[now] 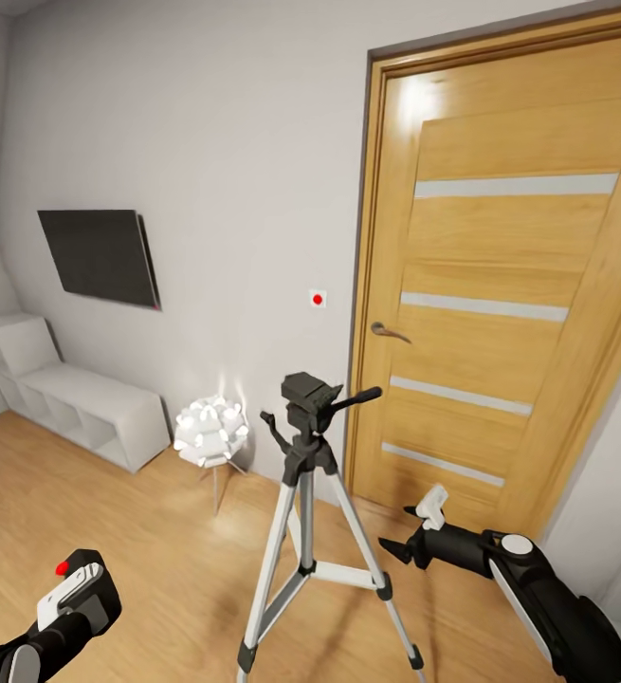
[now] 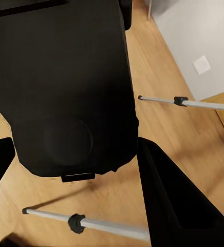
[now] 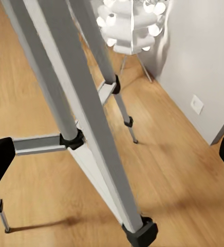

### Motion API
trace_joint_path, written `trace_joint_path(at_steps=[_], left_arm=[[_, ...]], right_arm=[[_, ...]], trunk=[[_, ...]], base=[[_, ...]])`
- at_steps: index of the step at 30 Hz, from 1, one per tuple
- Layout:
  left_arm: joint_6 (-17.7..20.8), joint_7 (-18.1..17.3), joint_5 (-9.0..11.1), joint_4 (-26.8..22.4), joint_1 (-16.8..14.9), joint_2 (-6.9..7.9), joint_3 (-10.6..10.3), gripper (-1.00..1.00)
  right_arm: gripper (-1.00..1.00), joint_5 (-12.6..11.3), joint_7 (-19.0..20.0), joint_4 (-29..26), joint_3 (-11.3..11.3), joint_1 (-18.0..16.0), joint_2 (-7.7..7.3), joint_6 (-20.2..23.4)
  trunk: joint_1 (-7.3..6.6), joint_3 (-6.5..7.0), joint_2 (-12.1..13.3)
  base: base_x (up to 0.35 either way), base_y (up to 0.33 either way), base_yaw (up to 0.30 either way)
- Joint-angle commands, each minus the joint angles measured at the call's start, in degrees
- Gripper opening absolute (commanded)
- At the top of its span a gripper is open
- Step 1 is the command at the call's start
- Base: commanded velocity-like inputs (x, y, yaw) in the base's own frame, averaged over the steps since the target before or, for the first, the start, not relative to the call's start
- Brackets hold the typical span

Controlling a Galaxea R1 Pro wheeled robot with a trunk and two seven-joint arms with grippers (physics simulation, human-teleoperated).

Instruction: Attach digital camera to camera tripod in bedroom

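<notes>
The camera tripod (image 1: 308,446) stands on the wood floor in front of me, its black head (image 1: 310,391) bare and its pan handle pointing right. My left gripper (image 1: 84,581) is low at the left, shut on the digital camera (image 2: 66,87), a matte-black box with a round lens bump, well below and left of the tripod head. In the left wrist view the camera sits between my fingers (image 2: 179,200), with silver tripod legs (image 2: 91,224) on the floor beyond. My right gripper (image 1: 397,537) hangs open right of the tripod legs (image 3: 86,128), holding nothing.
A wooden door (image 1: 500,285) fills the wall at the right, just behind the tripod. A white ball-shaped floor lamp (image 1: 212,432) stands left of the tripod by the wall. White cube shelves (image 1: 73,398) and a dark wall screen (image 1: 101,256) are at the far left.
</notes>
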Motion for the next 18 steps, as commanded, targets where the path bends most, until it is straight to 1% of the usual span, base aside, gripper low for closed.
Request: trace_joint_path(at_steps=[1,8,10,11,13,18], left_arm=[[0.4,-0.6,-0.3,-0.1,-0.1,-0.06,0.2,-1.0],[0.5,-0.6,-0.3,-0.1,-0.1,0.01,0.2,-1.0],[0.5,-0.6,-0.3,-0.1,-0.1,0.05,0.2,-1.0],[0.6,-0.6,-0.3,-0.1,-0.1,0.07,0.2,-1.0],[0.6,-0.6,-0.3,-0.1,-0.1,0.09,0.2,-1.0],[0.6,-0.6,-0.3,-0.1,-0.1,0.11,0.2,-1.0]], right_arm=[[1.0,0.0,0.1,-0.1,0.1,0.0,0.04,0.4],[1.0,0.0,0.2,0.0,0.4,0.0,0.79,0.4],[1.0,0.0,0.2,0.0,1.2,0.0,0.95,0.4],[1.0,0.0,0.2,0.0,2.3,0.0,1.04,0.4],[1.0,0.0,0.4,0.1,3.4,0.0,1.1,0.4],[1.0,0.0,0.5,0.1,4.8,0.0,1.17,0.4]], trunk=[[0.05,-0.12,-0.1],[0.05,-0.12,-0.1],[0.05,-0.12,-0.1],[0.05,-0.12,-0.1],[0.05,-0.12,-0.1],[0.05,-0.12,-0.1]], base=[[0.157,0.025,0.0],[0.089,0.014,0.0],[0.03,0.005,0.0],[0.017,0.003,0.0],[0.012,0.002,0.0],[0.006,0.001,0.0]])
